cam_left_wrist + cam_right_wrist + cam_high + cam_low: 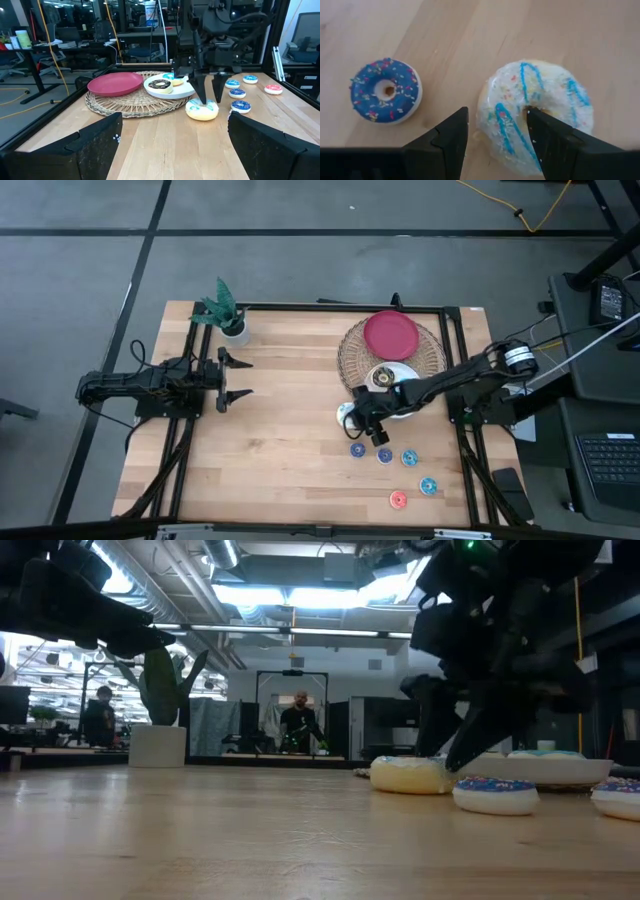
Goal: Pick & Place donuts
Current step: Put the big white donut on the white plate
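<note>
Here the right gripper [497, 132] stands over the white-iced donut [540, 110], which lies flat on the bare wood just off the edge of the woven mat [130, 102]. Its jaws are part-way apart and straddle one side of the ring: one finger [445, 137] sits outside the rim, the other points into the centre hole. Whether the fingers actually press the icing I cannot tell; the donut rests on the table [270, 450], not lifted.

Just beside it on the wood lies a small blue donut [385, 97] with sprinkles. In the high view a loose line of small donuts runs away from the gripper toward the table's near right corner: three more blue ones [385, 456] [408, 458] [428, 486] and a red-pink donut [398, 500].

On the mat sits a white plate [180, 91] carrying a dark chocolate donut [160, 84] and a blue-iced donut partly hidden behind the arm. A red plate [115, 83] lies next to it on the same mat.

The left gripper [235, 378] waits well apart on the left side of the table, jaws spread wide and holding nothing, near a small potted plant [224, 310]
</note>
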